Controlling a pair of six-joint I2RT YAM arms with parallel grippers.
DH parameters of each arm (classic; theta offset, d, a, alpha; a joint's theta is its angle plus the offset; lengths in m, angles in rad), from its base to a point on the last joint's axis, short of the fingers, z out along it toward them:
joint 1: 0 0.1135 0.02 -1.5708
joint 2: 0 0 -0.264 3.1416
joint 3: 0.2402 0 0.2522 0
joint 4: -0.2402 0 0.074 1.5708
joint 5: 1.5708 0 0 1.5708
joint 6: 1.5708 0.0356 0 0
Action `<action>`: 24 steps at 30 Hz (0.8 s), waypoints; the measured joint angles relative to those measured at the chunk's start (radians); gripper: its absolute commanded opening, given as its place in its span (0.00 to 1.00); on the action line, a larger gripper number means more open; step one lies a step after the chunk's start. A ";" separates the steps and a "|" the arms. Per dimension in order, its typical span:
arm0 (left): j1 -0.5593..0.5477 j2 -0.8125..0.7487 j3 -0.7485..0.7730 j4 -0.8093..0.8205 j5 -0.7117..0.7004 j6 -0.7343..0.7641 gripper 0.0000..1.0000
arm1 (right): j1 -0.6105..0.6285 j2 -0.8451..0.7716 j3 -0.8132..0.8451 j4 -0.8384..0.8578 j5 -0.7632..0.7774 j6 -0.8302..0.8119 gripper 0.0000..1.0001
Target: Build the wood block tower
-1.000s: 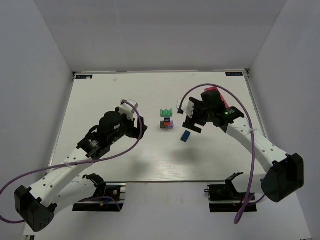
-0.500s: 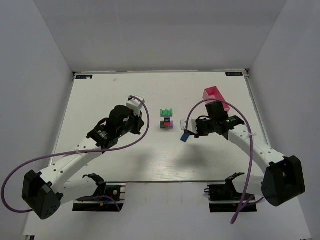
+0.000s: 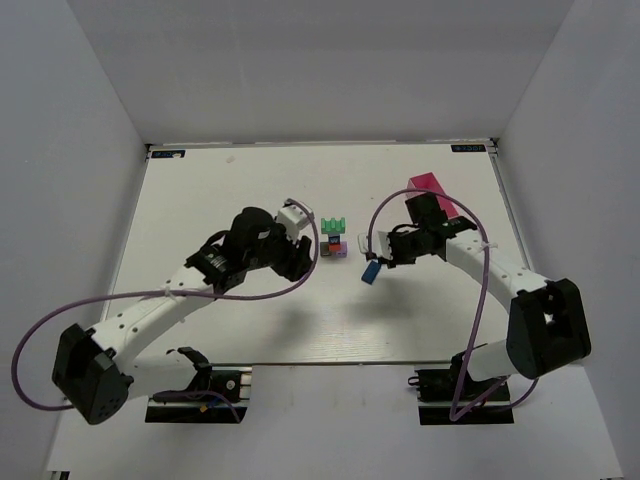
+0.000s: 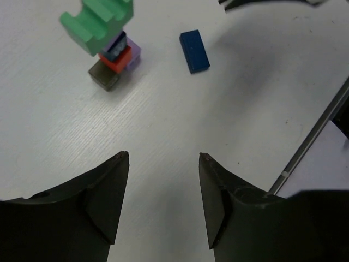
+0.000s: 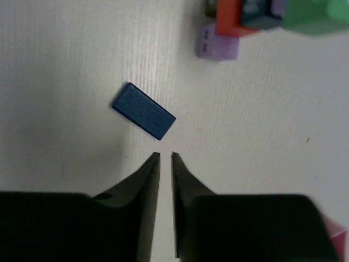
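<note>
- The left pincer (image 4: 163, 158) is open, its black fingers well apart with nothing between them.
- The small tower of painted wooden blocks (image 4: 112, 52) stands ahead of that pincer. A green notched block (image 4: 97, 22) sits on top, above blue, red, lilac and dark grey pieces.
- The right pincer (image 5: 163, 155) is barely parted, with only a thin slit between its tips, and it holds nothing.
- The flat blue rectangular wooden block (image 5: 144, 118) lies on the white tabletop (image 5: 65, 65) just ahead of those tips, not touching them.
- Its long axis runs diagonally: the near end points toward the tips, the far end ahead and to the left.
</note>
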 measured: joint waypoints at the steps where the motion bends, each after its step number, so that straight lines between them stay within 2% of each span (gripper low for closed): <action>1: -0.007 0.035 0.016 0.000 0.023 0.003 0.65 | -0.009 -0.001 0.008 0.010 0.016 0.039 0.03; 2: -0.016 0.068 0.029 0.002 0.040 0.003 0.65 | -0.020 -0.001 0.021 0.022 0.034 0.098 0.00; 7: -0.088 0.163 0.068 -0.006 0.068 -0.002 0.66 | -0.106 -0.026 0.084 0.131 0.138 0.407 0.00; 13: -0.231 0.290 0.219 0.006 0.040 -0.035 0.67 | -0.197 -0.179 0.054 0.269 0.256 0.722 0.00; 15: -0.275 0.362 0.281 0.014 0.002 -0.051 0.68 | -0.219 -0.196 0.070 0.280 0.268 0.808 0.00; 17: -0.314 0.451 0.346 0.012 -0.047 -0.080 0.71 | -0.238 -0.180 0.113 0.265 0.263 0.883 0.07; 24: -0.380 0.713 0.495 -0.060 -0.259 -0.195 0.71 | -0.289 -0.151 0.170 0.239 0.200 1.023 0.09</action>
